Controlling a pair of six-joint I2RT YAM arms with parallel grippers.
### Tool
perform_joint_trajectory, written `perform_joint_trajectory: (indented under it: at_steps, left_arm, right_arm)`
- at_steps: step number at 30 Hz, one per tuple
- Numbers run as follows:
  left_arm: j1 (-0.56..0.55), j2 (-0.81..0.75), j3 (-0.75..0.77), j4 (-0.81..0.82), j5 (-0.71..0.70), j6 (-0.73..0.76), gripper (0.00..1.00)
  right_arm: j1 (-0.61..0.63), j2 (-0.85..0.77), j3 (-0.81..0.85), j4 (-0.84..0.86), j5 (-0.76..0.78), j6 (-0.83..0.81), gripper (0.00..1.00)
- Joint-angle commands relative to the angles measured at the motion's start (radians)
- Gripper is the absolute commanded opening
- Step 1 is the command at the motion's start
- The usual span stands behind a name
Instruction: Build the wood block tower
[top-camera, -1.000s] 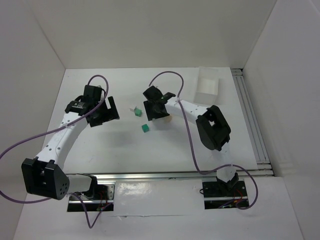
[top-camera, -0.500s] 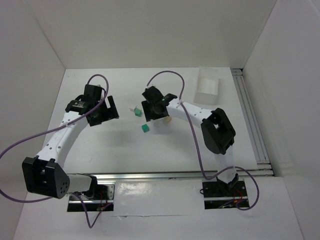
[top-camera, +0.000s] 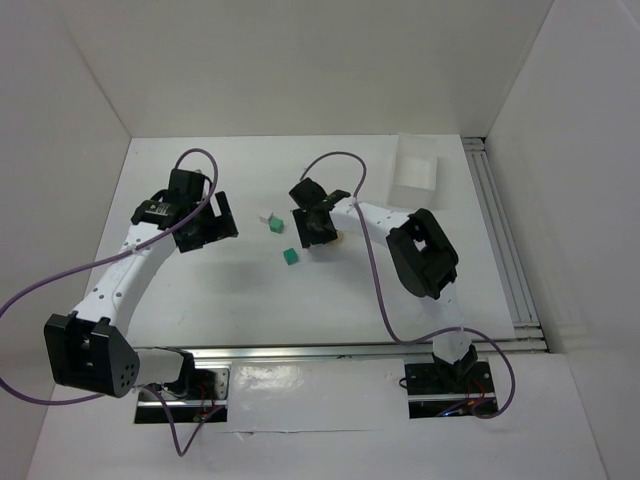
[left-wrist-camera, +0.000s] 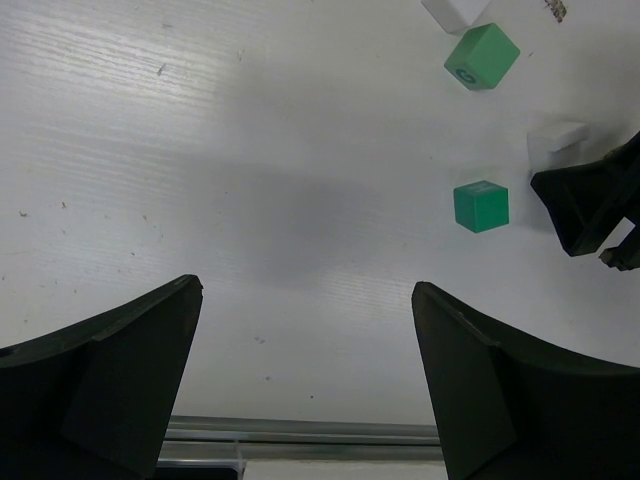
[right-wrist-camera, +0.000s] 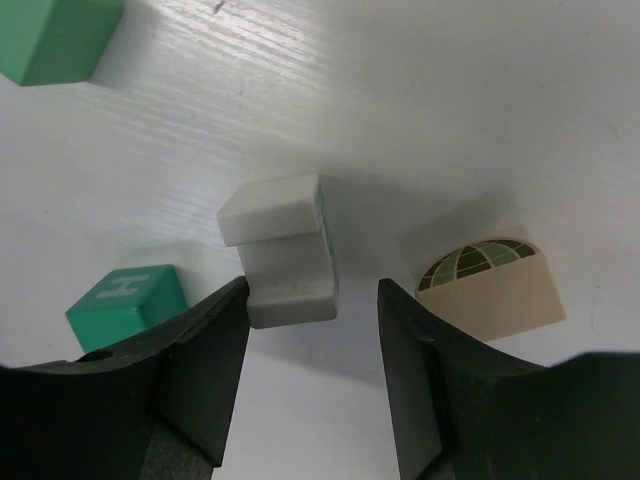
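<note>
No tower yet: green cubes (right-wrist-camera: 128, 300), tan piece (right-wrist-camera: 490, 285) lie apart on counter (top-camera: 200, 290). Right hand (right-wrist-camera: 312, 290) closing, white block (right-wrist-camera: 285, 250) between fingers. Left hand (left-wrist-camera: 305, 290) released, empty. All stacking left.

A white bench (top-camera: 230, 300) stood boxed by plain white walls (top-camera: 300, 60) on three sides. Metal rails (top-camera: 500, 240) ran along its right and near edges, under even light.

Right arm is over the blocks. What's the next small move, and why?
Probably shut the right end effector on the white stepped block: it lies between the open fingers, apart from the tan window-printed block, so nothing else should get caught.
</note>
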Motion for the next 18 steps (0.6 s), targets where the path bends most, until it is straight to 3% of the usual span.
perform_joint_trajectory:
  at_steps: [1,4,8,12,18]
  left_arm:
    - [-0.008,0.003,0.028,0.014,-0.008,-0.010,1.00]
    - [-0.008,0.003,0.019,0.014,0.001,-0.010,1.00]
    - [-0.017,0.003,0.010,0.014,0.001,-0.019,1.00]
    - [-0.017,-0.006,0.010,0.014,0.010,-0.019,1.00]
    - [-0.017,-0.006,0.010,0.014,0.010,-0.019,1.00]
  right_arm:
    - [-0.010,0.012,0.029,0.029,0.022,0.005,0.55]
    - [-0.019,0.045,0.058,-0.001,0.103,0.058,0.49]
    - [-0.040,0.064,0.068,-0.014,0.116,0.109,0.49]
    - [-0.040,0.052,0.077,0.007,0.033,0.109,0.68]
    - [0.008,-0.059,0.053,0.055,0.065,0.118,0.70]
